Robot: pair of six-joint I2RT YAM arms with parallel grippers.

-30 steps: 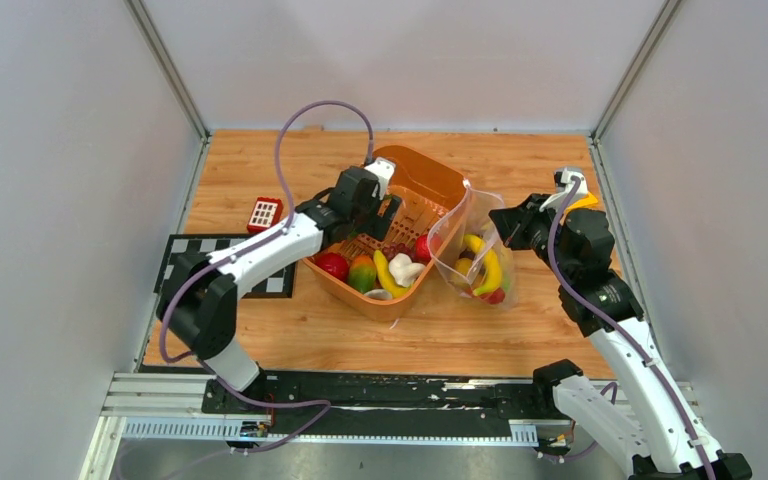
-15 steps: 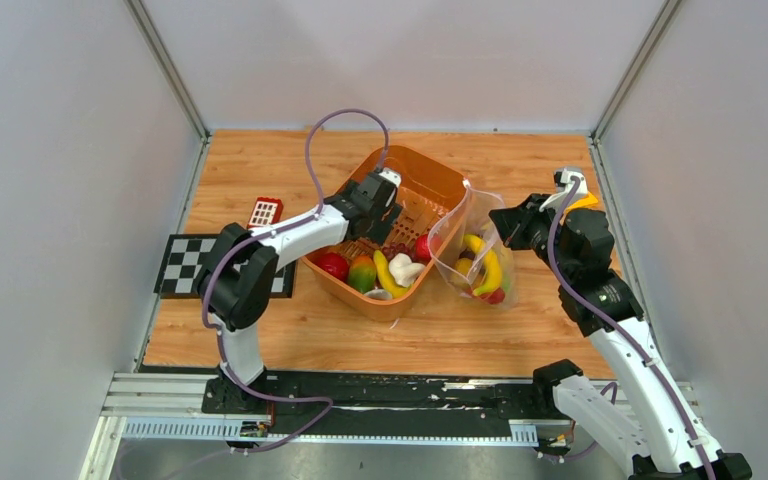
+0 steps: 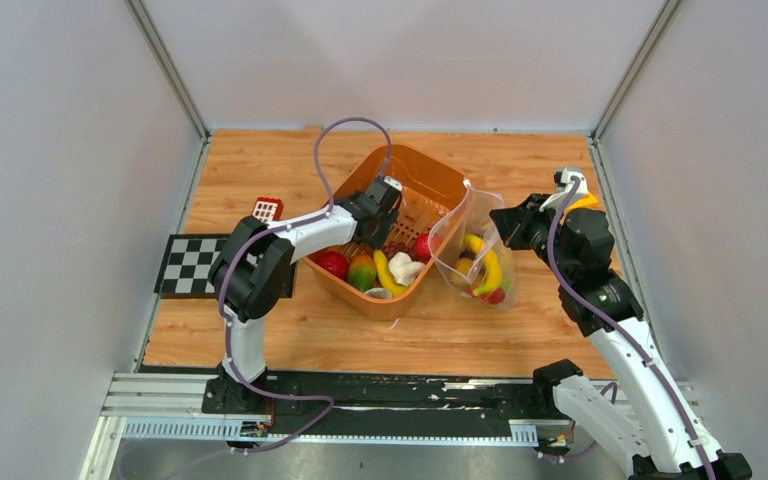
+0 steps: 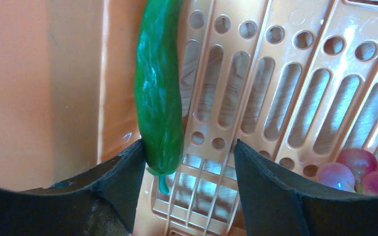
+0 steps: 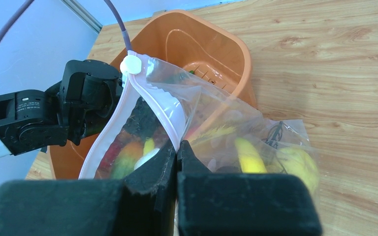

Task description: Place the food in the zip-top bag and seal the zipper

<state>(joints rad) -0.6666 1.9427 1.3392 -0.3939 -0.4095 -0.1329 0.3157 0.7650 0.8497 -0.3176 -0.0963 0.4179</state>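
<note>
Orange slotted basket (image 3: 430,170), green pepper (image 4: 158,98), reddish-purple grapes (image 4: 357,169), yellow banana (image 3: 491,270), clear zip-top bag (image 5: 226,110) with pale pink zipper (image 5: 165,114), black-and-white checkerboard (image 3: 192,262), wood-grain tabletop (image 3: 260,170).

The green vegetable (image 4: 158,93) runs off the left wrist view at 12 o'clock, so its upper end is unseen. At 4 o'clock, the grapes (image 4: 357,172) are partly covered by a finger (image 4: 275,201) of the left gripper (image 4: 189,189). Through the crinkled zip-top bag (image 5: 236,128), the food (image 5: 248,155) in the right wrist view is only blurred patches of colour.
</note>
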